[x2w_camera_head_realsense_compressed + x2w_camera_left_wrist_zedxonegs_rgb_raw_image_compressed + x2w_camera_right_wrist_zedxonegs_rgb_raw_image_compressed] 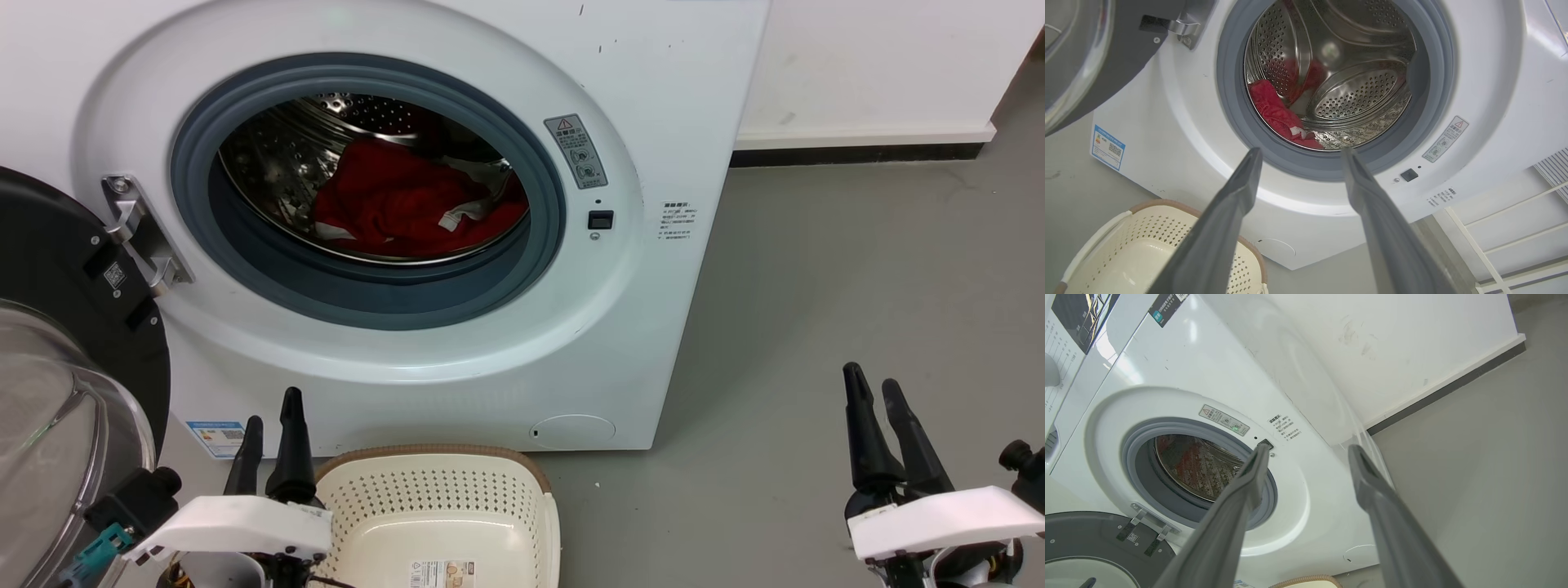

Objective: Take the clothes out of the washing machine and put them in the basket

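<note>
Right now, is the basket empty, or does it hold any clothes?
Empty, as far as shown: the basket has a bare base with a paper label; the clothes lie inside the washing machine.

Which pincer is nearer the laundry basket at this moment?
Left. The left pincer is close beside the laundry basket, at its left rim; the right pincer is far off to the basket's right, over the grey floor.
</note>
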Available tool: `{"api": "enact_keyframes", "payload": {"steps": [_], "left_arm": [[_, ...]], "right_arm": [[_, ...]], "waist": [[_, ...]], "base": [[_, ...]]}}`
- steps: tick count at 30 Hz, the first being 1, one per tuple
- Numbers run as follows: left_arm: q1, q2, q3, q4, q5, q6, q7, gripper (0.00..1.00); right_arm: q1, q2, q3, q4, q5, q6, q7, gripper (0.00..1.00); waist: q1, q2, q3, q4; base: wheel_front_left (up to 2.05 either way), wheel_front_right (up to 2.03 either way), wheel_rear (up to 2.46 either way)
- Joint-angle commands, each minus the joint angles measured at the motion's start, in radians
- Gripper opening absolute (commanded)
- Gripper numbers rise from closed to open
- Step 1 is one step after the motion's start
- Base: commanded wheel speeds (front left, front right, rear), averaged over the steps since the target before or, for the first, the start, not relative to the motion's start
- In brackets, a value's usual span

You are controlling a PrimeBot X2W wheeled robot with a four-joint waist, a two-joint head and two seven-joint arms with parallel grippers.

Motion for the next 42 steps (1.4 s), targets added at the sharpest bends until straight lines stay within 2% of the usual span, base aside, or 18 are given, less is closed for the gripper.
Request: {"api": "enact_keyframes", "payload": {"steps": [1, 18, 42], "left_arm": [[-0.002, 0.012, -0.007, -0.021, 0.035, 0.008, -0.01, 1.0], [0.028, 0.029, -0.052, -0.06, 0.235, 0.061, -0.061, 1.0], [0.067, 0.014, -0.054, -0.093, 0.466, 0.072, -0.118, 1.0]], "right_arm": [[0.001, -0.005, 0.002, -0.022, -0.037, 0.0, -0.011, 1.0], [0.035, -0.005, 0.009, -0.069, -0.26, 0.0, -0.063, 1.0], [0.075, -0.005, 0.016, -0.141, -0.484, 0.0, -0.12, 1.0]], "waist": [[0.0, 0.0, 0.0, 0.0], [0.0, 0.0, -0.003, -0.005], [0.0, 0.0, -0.005, -0.006]], "base": [[0.0, 0.0, 0.0], [0.0, 0.0, 0.0], [0.0, 0.0, 0.0]]}}
